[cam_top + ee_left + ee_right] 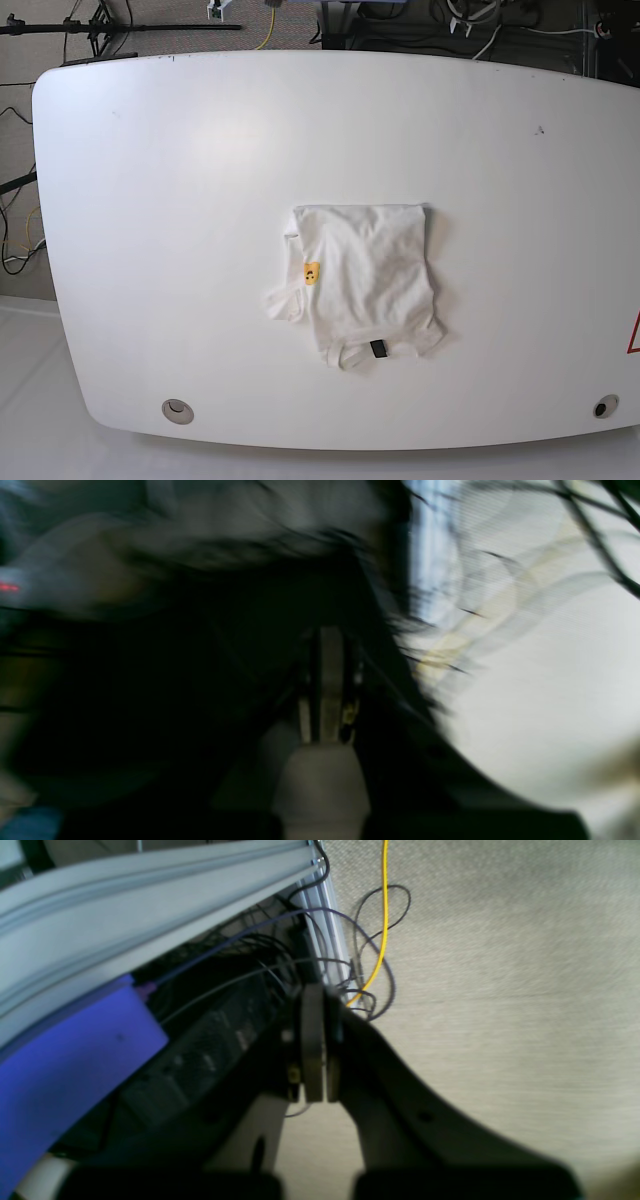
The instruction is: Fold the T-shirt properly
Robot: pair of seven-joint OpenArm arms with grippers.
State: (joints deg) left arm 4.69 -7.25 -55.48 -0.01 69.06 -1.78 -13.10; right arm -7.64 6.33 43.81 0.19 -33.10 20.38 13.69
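The white T-shirt [365, 275] lies folded into a rough rectangle a little right of the middle of the white table [180, 200], with a dark neck tag at its near edge and a small yellow patch on its left side. The tips of both grippers show at the top edge of the base view. In the right wrist view my right gripper [314, 995] is shut with nothing between its fingers, hanging over carpet and cables away from the table. The left wrist view is heavily blurred; my left gripper [330, 635] looks shut and empty. The shirt is absent from both wrist views.
An aluminium frame rail [150, 900], a yellow cable [384, 915] and dark looped cables [370, 965] lie below the right gripper on beige carpet. Two round grommets [178, 408] sit near the table's front edge. Stands and cables line the far side.
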